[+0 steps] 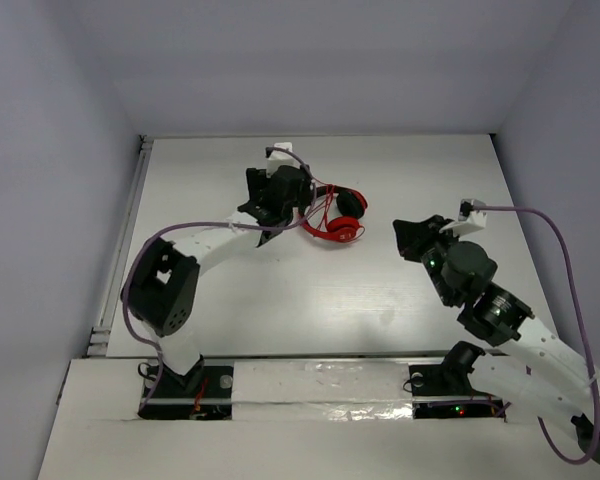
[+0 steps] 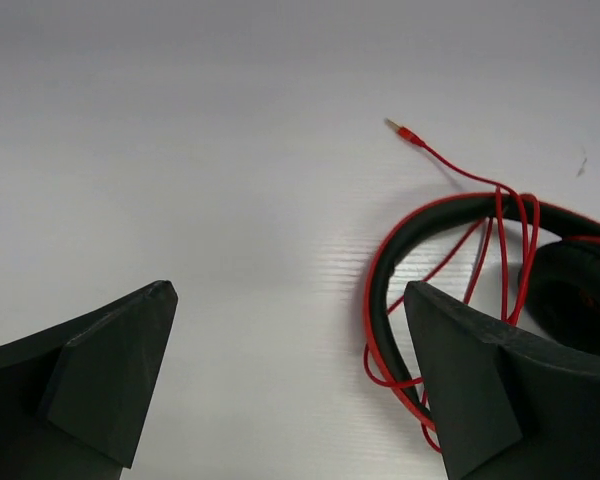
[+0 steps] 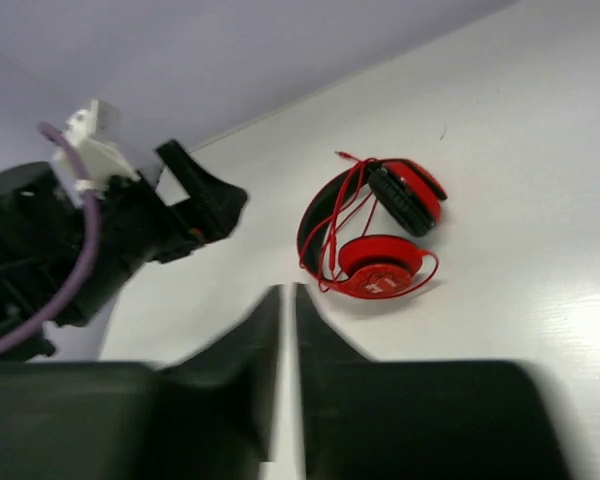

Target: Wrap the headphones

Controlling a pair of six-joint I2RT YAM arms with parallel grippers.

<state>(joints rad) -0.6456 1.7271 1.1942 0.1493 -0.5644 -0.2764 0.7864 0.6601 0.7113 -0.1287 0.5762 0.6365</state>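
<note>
one pair of red over-ear headphones (image 1: 336, 222), with round red earcups, black pads and a red-and-black headband, lies flat on the white table (image 1: 280, 320), toward the far middle. the left claw (image 1: 277, 205) stands just beside them on their left, its black jaws spread wide with only bare table between them. the right claw (image 1: 408, 238) sits well apart on the other side, pointing toward them. its jaws are drawn almost together, with a thin slit of table showing between them, and they hold nothing.

the left wrist view gives what the overhead view cannot. the curve of the headband (image 2: 382, 275) runs right up to the inner edge of the finger (image 2: 480, 390) on the right of that view, though i cannot tell if they touch. the thin red cable (image 2: 500, 250) crosses the band in several loose strands and loops out below it. its end, a small gold-tipped plug (image 2: 402, 132), lies free on the table beyond the band.

the right wrist view shows the whole headset at once. one earcup (image 3: 380, 272) lies flat with its red outer face up, the other is tipped on edge, and the cable is draped across the band. it also shows the left claw from the side, with a thick purple robot cable (image 3: 80, 255) curling off its wrist.
</note>
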